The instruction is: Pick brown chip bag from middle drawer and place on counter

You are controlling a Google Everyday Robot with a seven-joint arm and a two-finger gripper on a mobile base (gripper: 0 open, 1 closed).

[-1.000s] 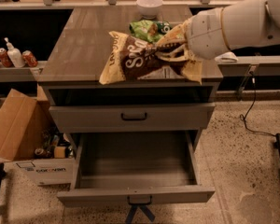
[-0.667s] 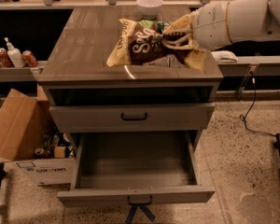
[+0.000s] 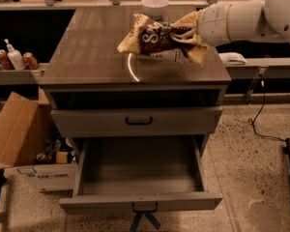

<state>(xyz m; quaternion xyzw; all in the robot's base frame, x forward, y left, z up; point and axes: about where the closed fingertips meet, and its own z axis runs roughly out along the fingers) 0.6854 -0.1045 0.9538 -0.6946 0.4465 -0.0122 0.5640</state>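
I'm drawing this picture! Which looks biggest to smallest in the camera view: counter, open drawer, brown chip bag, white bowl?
Largest: counter and middle drawer, about alike; drawer nearer, so unranked.
Then brown chip bag, being released by the end effector over the counter.
Smallest: white bowl.

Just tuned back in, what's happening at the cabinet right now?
The arm reaches in from the right, and its gripper is starting to let go of the brown chip bag over the far right part of the counter. The bag looks lifted, not yet set down. Below, the middle drawer stands pulled open, and the upper drawer is shut.
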